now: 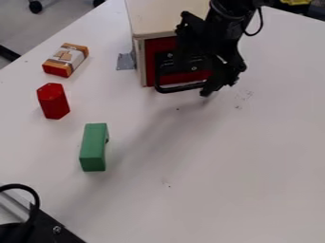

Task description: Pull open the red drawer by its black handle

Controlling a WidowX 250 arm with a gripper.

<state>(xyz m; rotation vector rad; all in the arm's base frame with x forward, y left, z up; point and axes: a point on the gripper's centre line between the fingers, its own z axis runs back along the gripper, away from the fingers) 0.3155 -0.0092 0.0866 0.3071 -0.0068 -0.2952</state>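
My pincer (219,86) is at one end of the black handle (180,88); whether it is released or clenched there, I cannot tell. That handle stands out from the red drawer front (192,77), presumably so it can be hooked or pulled. Grey tape (126,61) beside the wooden box (166,18) perhaps anchors it to the worktop (222,166). The green block (93,148) and red block (53,101) sit well apart from me.

Viewed from my remote post, a green block (93,148) sits on a white table (222,171) near a red hexagonal block (54,103); farther back are an orange-and-red packet (66,60) and grey tape (126,62).
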